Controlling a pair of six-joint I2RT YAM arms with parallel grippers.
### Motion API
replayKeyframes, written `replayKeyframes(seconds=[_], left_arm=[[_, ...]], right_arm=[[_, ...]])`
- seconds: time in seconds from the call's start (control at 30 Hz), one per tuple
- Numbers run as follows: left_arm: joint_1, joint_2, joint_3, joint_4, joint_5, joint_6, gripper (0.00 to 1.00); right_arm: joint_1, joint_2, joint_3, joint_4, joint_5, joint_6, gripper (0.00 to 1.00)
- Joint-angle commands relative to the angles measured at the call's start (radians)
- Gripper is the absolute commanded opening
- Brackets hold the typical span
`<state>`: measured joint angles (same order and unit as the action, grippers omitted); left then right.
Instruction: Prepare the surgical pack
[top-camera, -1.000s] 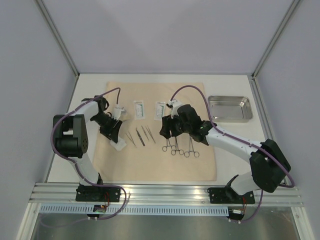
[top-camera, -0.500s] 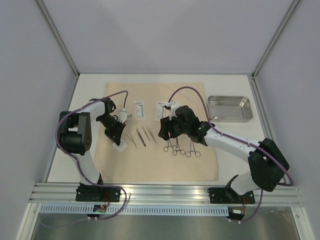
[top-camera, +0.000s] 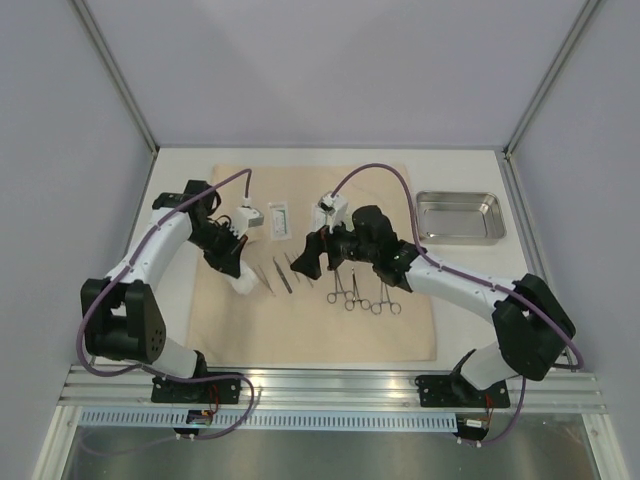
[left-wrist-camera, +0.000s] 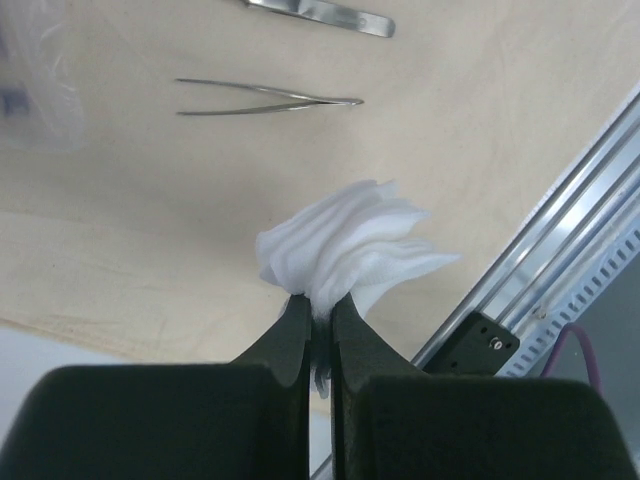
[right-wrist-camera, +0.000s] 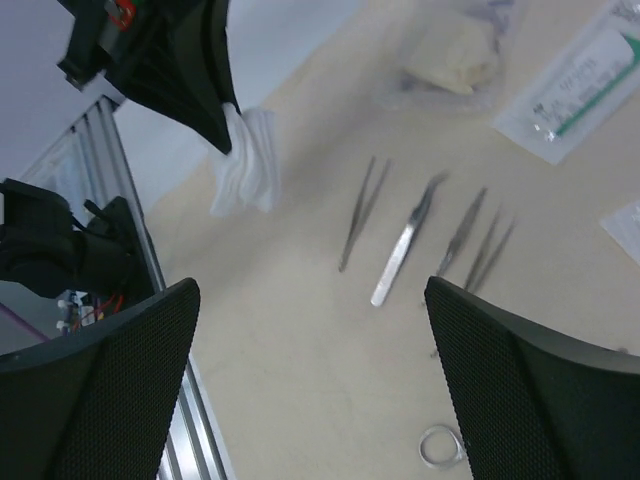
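The tan cloth sheet lies spread on the table. My left gripper is shut on a bunch of white gauze pads just above the cloth's left part. Several tweezers lie beside it, and three steel clamps lie to their right. My right gripper hovers open over the tweezers, with nothing between its fingers. White packets lie along the cloth's far edge. The steel tray holds nothing.
The tray stands off the cloth at the far right. An aluminium rail runs along the near edge, close to the gauze in the left wrist view. A bagged cream item lies near the packets.
My left gripper has closed on the gauze pads and its arm has swung outward to the left. My right gripper has opened wide and moved left, over the tweezers.
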<state>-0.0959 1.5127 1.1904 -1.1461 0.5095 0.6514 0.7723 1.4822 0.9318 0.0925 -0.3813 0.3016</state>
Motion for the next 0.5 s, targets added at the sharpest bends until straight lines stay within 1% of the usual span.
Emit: replayKeyframes(seconds=[0.0,0.03,0.13,0.23,0.3,0.37,0.4,0.47], left_arm=[[-0.042,-0.066,0.021,-0.075,0.031,0.076,0.0],[-0.051,-0.074,0.024,-0.082,0.012,0.074,0.0],[-0.079,-0.108,0.032,-0.093,0.0,0.068,0.0],[-0.082,-0.131,0.05,-0.101,0.026,0.053,0.0],[-0.082,-0.14,0.057,-0.11,0.04,0.044,0.0],[-0.082,-0.143,0.055,-0.104,0.054,0.037,0.0],[-0.082,-0.144,0.052,-0.098,0.055,0.033,0.0],[-0.082,-0.146,0.046,-0.092,0.058,0.028,0.0]], right_arm=[[0.012,0.068,0.022,0.36,-0.171,0.062,0.97],[0.013,0.119,0.036,0.418,-0.198,0.082,0.97],[0.027,0.21,0.105,0.496,-0.247,0.102,0.92],[0.044,0.282,0.156,0.52,-0.283,0.111,0.9],[0.048,0.326,0.165,0.544,-0.313,0.137,0.89],[0.056,0.349,0.16,0.625,-0.347,0.171,0.88],[0.059,0.368,0.159,0.651,-0.35,0.21,0.88],[0.07,0.388,0.17,0.673,-0.338,0.228,0.88]])
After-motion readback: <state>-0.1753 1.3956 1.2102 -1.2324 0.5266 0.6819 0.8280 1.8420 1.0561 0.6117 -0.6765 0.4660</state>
